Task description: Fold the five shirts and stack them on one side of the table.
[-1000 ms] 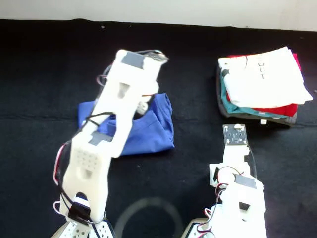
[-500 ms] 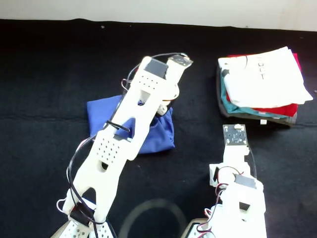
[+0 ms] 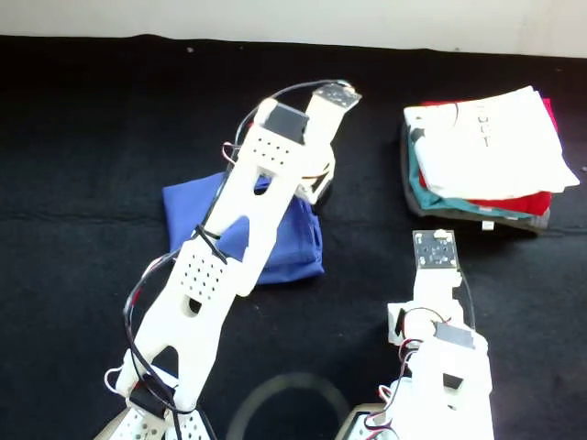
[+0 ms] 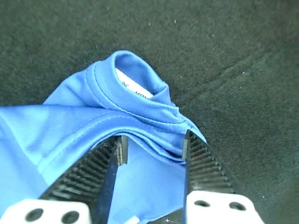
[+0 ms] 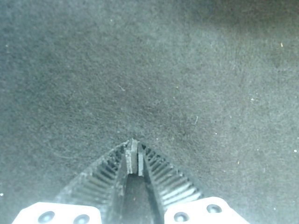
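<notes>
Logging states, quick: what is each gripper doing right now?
Left gripper: open, blue shirt between its jaws.
Right gripper: closed, holding nothing.

The left arm [image 3: 206,275] hides the middle of the blue shirt [image 3: 188,215] beneath it.

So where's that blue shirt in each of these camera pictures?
High view: the blue shirt lies left of centre, partly under the left arm.
Left wrist view: the blue shirt close up, collar just beyond the open left gripper, fabric between its fingers.
Right wrist view: black table cover beyond the shut right gripper.
Shared landmark: the black table cover.
</notes>
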